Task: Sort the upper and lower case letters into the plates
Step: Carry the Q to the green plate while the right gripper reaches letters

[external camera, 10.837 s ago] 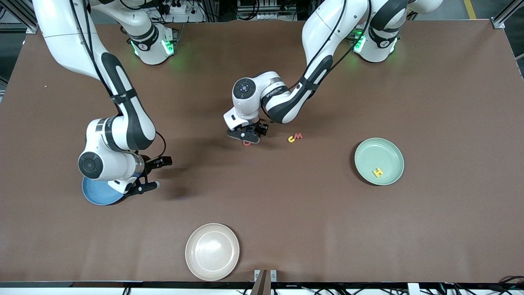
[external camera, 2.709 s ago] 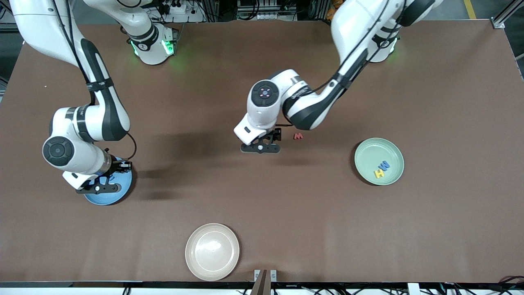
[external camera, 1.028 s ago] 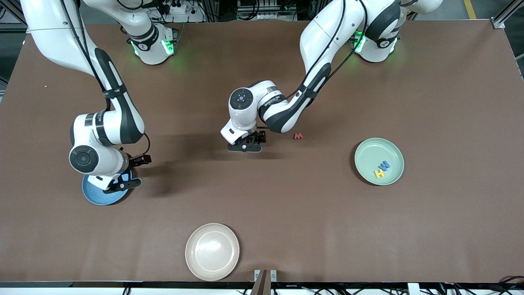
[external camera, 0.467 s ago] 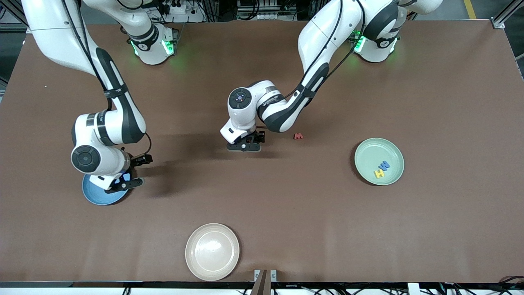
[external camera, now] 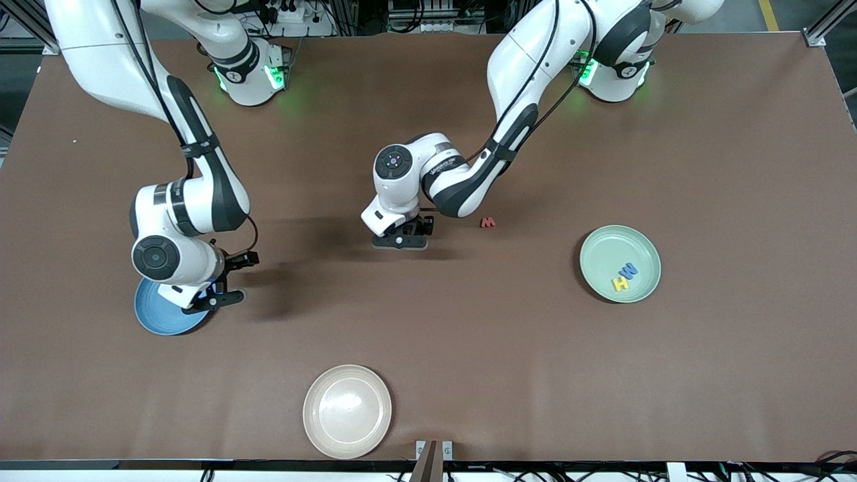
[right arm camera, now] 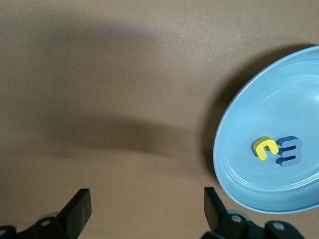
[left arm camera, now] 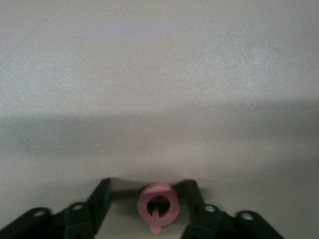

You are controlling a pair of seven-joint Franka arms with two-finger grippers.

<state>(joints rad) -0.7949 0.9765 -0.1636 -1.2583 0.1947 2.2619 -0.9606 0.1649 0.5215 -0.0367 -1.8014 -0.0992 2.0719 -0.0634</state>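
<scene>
Left wrist view shows the pink letter (left arm camera: 157, 207) lying on the bench between the left gripper's (left arm camera: 145, 200) half-closed fingers, not yet pinched.

left end effector (left arm camera: 150, 211) narrowing around pink letter (left arm camera: 157, 208) — right arm drifting off blue plate (right arm camera: 279, 149).

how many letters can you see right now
6. Yellow H and blue W in the green plate; red M on the table; yellow c and blue letter in the blue plate; pink letter between the left tool's fingers. Others may be hidden.
</scene>
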